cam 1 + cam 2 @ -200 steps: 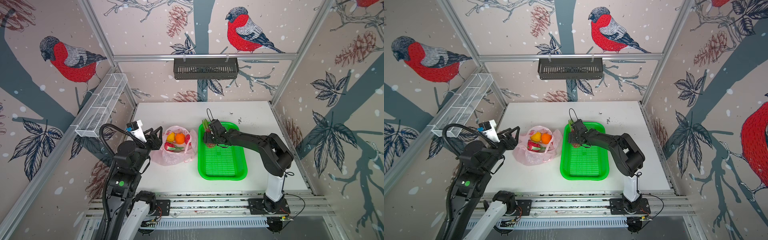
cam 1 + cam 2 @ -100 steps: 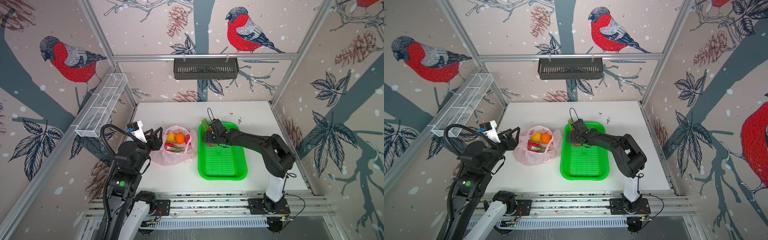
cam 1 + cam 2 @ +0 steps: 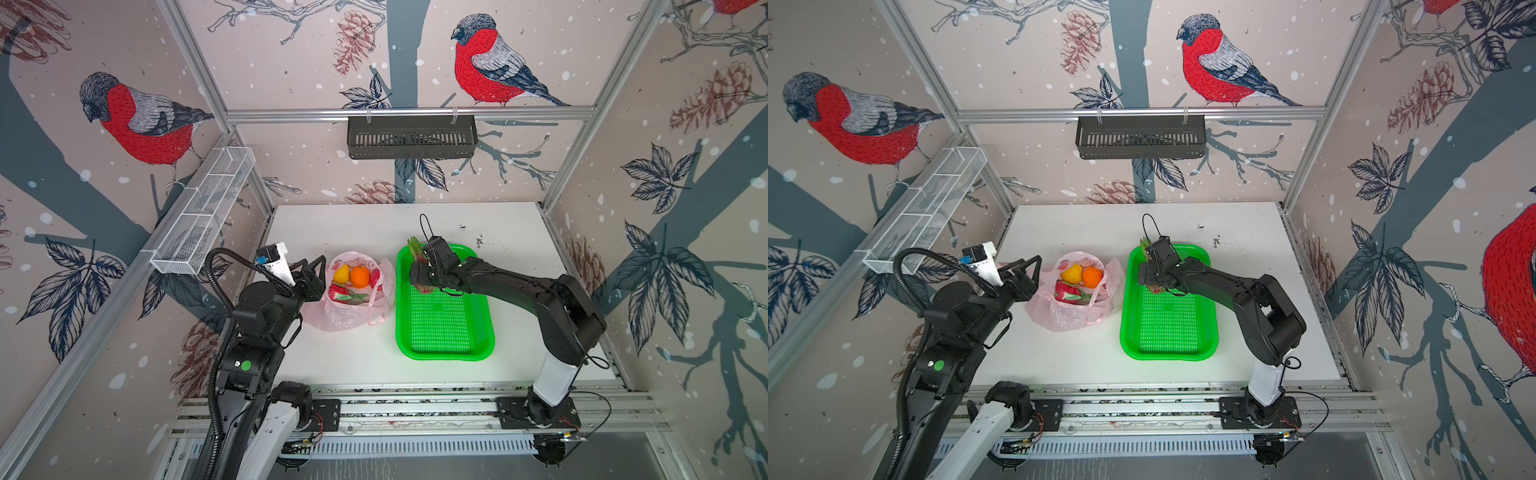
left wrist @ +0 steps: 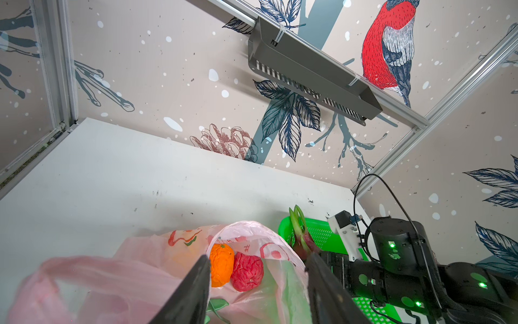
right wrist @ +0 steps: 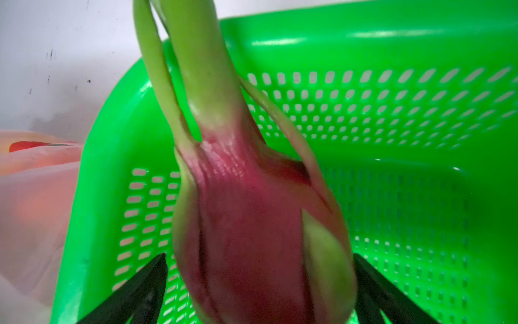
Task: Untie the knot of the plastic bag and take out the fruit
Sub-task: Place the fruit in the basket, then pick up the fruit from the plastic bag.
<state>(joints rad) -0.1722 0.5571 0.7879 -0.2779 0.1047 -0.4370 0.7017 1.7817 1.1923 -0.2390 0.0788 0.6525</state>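
Bag mouth open, knot undone. Dragon fruit in tray's upper-left corner, between wide-open right gripper, not pinched. Left gripper half open, empty. Four fruits left inside.

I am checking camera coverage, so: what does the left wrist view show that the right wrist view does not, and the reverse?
Only left wrist: the orange and a bumpy red fruit inside the bag, plus the right arm. Only right wrist: the right fingers either side of the dragon fruit. Both: dragon fruit, tray, bag.
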